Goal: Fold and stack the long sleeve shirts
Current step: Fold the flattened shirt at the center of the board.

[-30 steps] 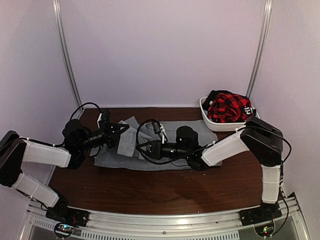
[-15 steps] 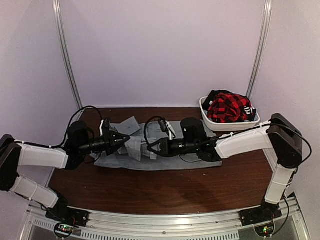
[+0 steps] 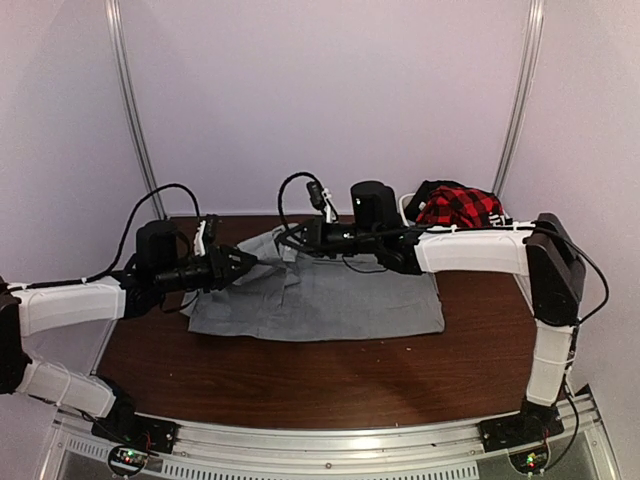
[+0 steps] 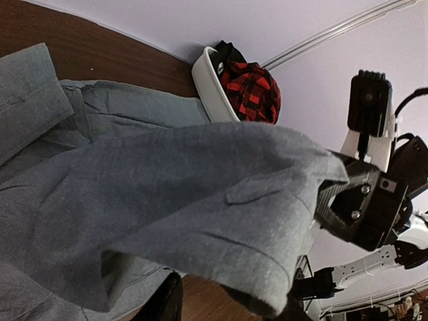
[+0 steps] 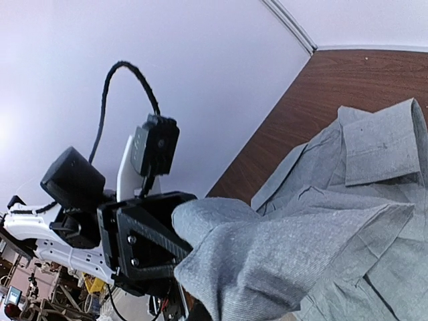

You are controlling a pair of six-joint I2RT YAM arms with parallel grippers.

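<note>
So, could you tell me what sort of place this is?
Probably a robotics lab test cell: bare white booth walls, robot arms bolted to an aluminium rail by a wooden table, with a grey shirt and clothes bin.

On my right wrist camera, a raised fold of the grey shirt (image 5: 267,261) fills the foreground, its end touching the black left gripper (image 5: 164,231) in front of the pale wall (image 5: 167,53). Beyond it a cuff (image 5: 384,144) lies folded on the rest of the shirt on the brown table (image 5: 321,87).

No legible text or markings
</note>
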